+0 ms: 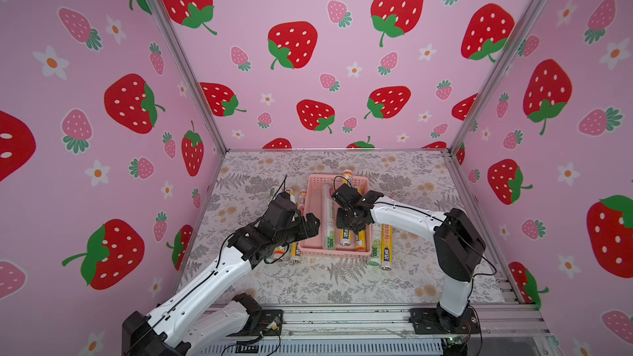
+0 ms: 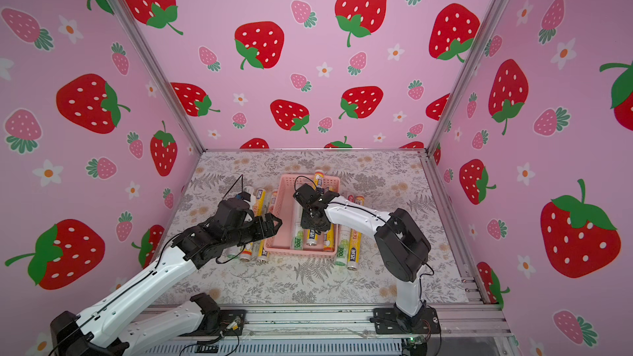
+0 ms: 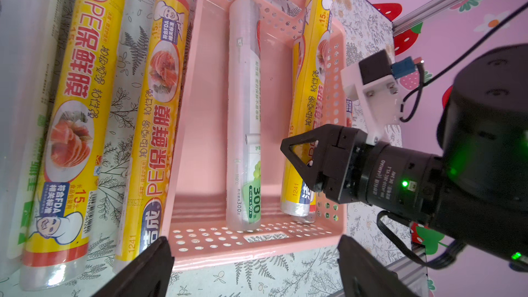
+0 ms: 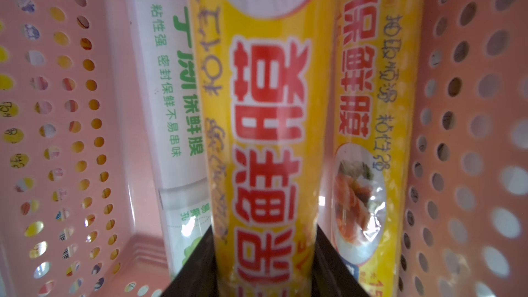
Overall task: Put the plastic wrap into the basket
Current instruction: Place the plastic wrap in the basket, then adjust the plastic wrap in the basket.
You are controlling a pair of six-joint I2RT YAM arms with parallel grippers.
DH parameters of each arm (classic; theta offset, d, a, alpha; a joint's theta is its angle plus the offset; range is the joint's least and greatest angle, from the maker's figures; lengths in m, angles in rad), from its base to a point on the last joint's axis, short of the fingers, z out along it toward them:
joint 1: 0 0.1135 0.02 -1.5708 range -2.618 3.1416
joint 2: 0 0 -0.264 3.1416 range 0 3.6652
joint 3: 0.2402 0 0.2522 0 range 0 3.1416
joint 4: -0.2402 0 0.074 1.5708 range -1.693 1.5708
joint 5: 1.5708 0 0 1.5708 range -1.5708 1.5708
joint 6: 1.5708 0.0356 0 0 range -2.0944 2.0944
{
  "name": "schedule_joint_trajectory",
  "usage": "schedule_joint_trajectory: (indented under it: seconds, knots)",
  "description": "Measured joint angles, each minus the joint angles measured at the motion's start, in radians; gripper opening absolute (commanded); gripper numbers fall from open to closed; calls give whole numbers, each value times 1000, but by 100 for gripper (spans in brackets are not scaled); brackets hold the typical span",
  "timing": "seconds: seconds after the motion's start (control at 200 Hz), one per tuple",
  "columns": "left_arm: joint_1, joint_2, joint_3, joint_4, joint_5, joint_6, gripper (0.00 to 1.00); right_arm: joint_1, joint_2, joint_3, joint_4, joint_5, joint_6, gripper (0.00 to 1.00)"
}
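Three rolls inside: a white plastic-wrap roll with green print (image 3: 244, 110), a yellow plastic-wrap roll with red lettering (image 4: 265, 138) and a second yellow roll (image 4: 368, 104) lay lengthwise, side by side, in the shallow pale-pink perforated plastic basket (image 1: 334, 252).
Right fingers (image 4: 334, 267): were clamped on the middle yellow roll, down between the basket walls.
Left fingers (image 3: 151, 270): were spread wide, holding nothing, hovering by the basket's left rim.
Rolls outside: on the grey floral surface (image 1: 342, 285), a salmon-picture yellow roll (image 3: 75, 115), a matching yellow roll (image 3: 160, 110) and a pale white roll (image 3: 25, 95) lay beside the basket on the left arm's side; a green-printed white roll (image 1: 375, 250) and a further yellow roll (image 1: 387, 246) lay on the right arm's side.
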Motion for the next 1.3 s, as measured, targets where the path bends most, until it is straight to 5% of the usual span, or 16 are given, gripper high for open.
schedule_joint_trajectory:
  seconds: [0.645, 0.725, 0.845, 1.301]
  knots:
    - [0, 5, 0, 0, 0, 3, 95, 75, -10, -12, -26, 34, 43, 22]
    - [0, 5, 0, 0, 0, 6, 95, 76, -10, -14, -26, 37, 48, 30]
    - [0, 5, 0, 0, 2, 11, 95, 76, -10, -19, -26, 41, 57, 57]
    - [0, 20, 0, 0, -1, 20, 95, 84, -9, -19, -27, 68, 42, 66]
